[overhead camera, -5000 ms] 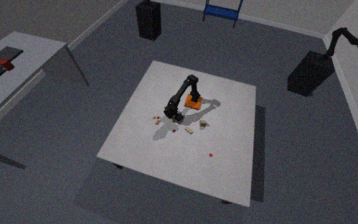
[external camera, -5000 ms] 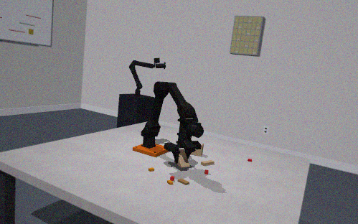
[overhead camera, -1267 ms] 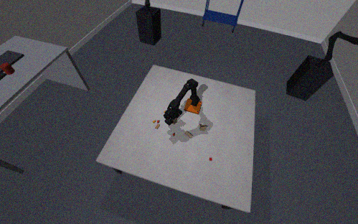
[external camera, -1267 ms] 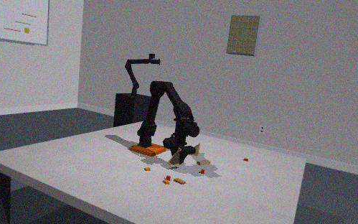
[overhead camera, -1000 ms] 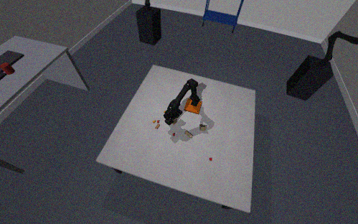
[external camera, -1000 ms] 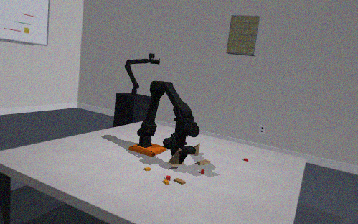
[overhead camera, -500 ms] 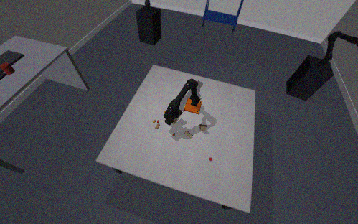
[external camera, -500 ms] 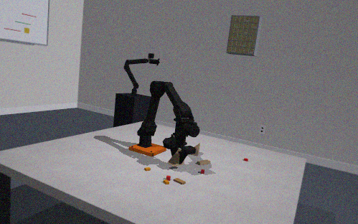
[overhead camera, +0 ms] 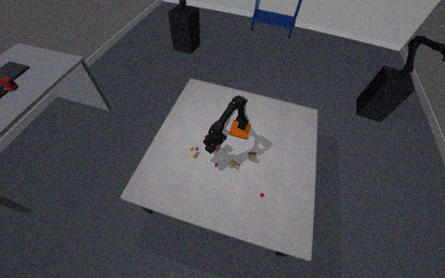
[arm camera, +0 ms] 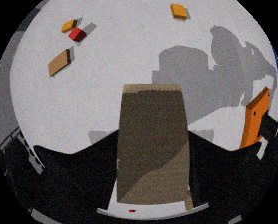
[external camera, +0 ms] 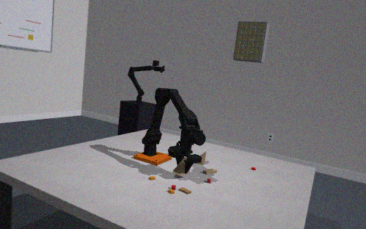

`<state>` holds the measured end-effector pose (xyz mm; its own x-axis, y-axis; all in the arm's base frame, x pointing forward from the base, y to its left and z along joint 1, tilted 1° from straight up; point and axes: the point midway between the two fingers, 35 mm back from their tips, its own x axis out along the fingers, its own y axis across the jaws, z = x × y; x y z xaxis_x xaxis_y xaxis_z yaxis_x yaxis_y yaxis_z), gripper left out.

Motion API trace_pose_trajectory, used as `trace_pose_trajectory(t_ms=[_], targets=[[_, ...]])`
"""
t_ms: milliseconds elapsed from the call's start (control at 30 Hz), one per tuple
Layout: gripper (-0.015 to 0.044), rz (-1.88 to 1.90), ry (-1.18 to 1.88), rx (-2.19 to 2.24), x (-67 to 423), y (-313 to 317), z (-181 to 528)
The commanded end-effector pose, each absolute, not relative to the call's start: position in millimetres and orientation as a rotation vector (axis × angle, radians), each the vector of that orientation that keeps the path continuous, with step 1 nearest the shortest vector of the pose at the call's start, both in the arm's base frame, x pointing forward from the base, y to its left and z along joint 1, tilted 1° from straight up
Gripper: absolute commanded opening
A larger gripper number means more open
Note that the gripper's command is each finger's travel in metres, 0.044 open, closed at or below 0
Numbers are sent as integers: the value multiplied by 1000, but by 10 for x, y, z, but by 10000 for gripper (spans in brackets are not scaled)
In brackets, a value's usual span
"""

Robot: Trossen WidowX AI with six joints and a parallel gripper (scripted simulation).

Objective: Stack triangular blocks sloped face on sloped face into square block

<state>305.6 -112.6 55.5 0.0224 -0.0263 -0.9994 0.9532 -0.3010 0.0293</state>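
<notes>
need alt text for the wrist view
The hand is shut on a tan triangular block, held above a pale table. Small orange and red pieces lie upper left, and an orange base plate shows at right.

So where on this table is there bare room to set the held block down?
Bare surface lies toward the near table edge, past the lone red cube, and along the far-left side. It is crowded around the end effector, shut on a triangular block, beside the orange base.
</notes>
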Motion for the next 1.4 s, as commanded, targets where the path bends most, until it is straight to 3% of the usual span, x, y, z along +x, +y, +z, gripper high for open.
trace_pose_trajectory(t_ms=[0,1233,1367], targets=[[0,-1426,1006,1425,3054,-1133,558],[0,-1416,1010,1426,3059,-1130,291],[105,-1421,1011,1426,3055,-1130,310]])
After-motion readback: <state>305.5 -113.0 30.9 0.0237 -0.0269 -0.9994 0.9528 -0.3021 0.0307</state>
